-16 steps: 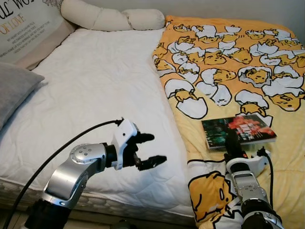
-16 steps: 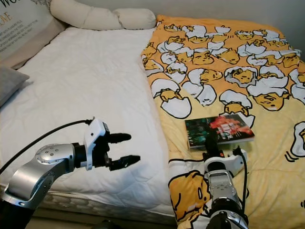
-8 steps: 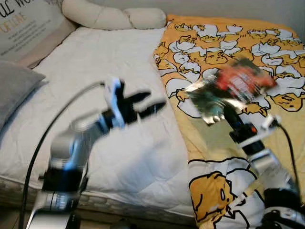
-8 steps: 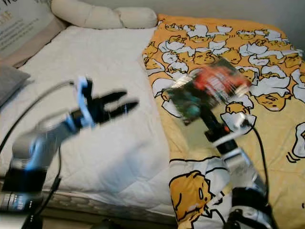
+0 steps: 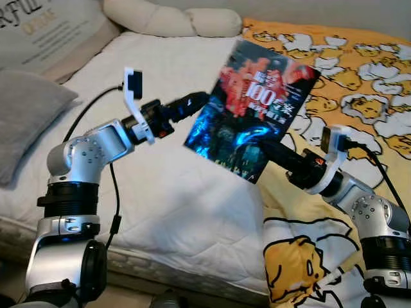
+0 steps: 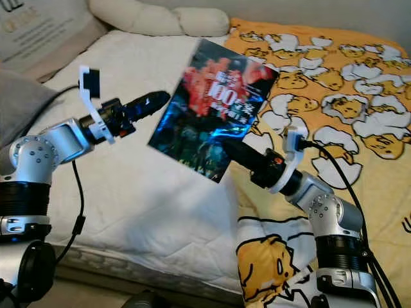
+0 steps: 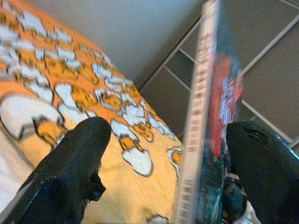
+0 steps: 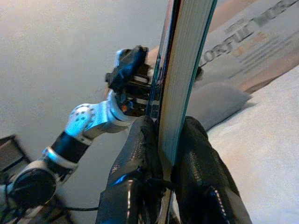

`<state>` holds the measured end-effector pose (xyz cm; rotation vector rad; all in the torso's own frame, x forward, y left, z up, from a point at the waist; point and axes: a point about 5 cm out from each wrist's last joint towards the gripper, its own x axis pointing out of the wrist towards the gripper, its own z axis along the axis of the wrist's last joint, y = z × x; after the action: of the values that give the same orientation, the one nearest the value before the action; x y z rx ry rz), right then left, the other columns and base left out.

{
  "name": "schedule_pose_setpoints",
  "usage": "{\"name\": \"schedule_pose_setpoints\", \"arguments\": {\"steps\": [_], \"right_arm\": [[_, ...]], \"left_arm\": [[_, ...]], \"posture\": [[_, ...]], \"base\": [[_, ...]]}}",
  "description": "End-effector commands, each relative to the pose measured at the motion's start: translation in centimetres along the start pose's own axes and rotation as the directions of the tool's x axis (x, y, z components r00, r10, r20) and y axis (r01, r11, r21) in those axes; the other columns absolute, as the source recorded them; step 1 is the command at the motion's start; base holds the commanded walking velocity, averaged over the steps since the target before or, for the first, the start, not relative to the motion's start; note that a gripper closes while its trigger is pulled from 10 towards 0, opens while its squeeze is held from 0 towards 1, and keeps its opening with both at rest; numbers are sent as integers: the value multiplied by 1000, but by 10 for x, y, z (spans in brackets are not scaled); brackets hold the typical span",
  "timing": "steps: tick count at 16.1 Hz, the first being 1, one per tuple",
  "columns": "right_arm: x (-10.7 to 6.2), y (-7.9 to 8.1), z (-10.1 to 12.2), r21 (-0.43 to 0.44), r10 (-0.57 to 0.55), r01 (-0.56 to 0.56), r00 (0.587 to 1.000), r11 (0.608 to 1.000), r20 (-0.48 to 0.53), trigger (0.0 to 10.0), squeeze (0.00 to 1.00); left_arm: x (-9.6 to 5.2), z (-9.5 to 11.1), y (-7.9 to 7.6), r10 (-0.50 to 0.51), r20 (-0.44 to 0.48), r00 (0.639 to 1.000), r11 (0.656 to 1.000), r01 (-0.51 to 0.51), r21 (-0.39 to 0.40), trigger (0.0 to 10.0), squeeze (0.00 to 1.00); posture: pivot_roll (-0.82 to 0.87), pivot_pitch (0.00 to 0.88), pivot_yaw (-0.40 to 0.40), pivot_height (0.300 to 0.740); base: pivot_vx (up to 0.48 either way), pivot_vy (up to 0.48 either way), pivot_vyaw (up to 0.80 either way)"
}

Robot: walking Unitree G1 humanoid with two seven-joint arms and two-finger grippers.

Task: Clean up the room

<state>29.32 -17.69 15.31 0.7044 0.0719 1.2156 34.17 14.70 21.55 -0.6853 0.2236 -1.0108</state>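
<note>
My right pincer (image 8: 161,154) grips a book (image 5: 253,115) by its lower edge, raised above the bed (image 5: 192,192), while my left pincer (image 7: 163,149) straddles its far edge, fingers spread wide

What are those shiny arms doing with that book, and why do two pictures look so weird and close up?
Those silver arms belong to a robot tidying a bedroom. Two pictures come from cameras in its head, looking down at a bed with a white cover and a yellow cartoon blanket. The two close-up pictures come from small cameras on its wrists. The right gripper pinches a book and holds it up in the air. The left gripper, fingers apart, reaches the book's edge from the other side. Pillows lie at the head of the bed.
</note>
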Motion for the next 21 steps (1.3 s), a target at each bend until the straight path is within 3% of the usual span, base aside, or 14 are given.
{"name": "schedule_pose_setpoints", "arguments": {"steps": [1,2,3,4,7,12,21], "right_arm": [[4,7,9,-37,52,-53,999,998,-12,0,0],[4,7,9,-37,51,-52,998,998,-33,0,0],[3,7,8,-39,50,-52,997,998,-54,0,0],[3,8,9,-37,54,-56,996,998,-68,0,0],[2,8,10,-36,59,-62,994,997,-97,0,0],[5,6,13,-43,44,-49,991,998,-123,0,0],[13,6,19,-62,60,-66,992,996,-107,0,0]], "left_arm": [[2,2,-8,-71,-10,997,997,71,-25,10000,0],[2,-4,-16,-157,-30,987,987,156,-37,6980,0],[1,-10,-21,-207,-56,977,978,205,-27,2353,0],[1,-13,-22,-212,-71,975,977,211,-20,0,0],[0,-20,-20,-219,-71,973,975,222,26,0,0],[1,-25,-18,-188,-87,978,963,201,179,0,0],[-2,-16,-16,-197,-13,980,963,196,188,0,0]], "posture": [[5,0,39,740],[3,0,37,740],[2,0,34,740],[2,0,30,740],[4,0,21,740],[5,0,21,740],[11,0,15,740]], "base": [[0,0,0],[0,0,0],[0,0,0],[0,0,0],[0,0,0],[0,0,0],[0,0,0]]}}
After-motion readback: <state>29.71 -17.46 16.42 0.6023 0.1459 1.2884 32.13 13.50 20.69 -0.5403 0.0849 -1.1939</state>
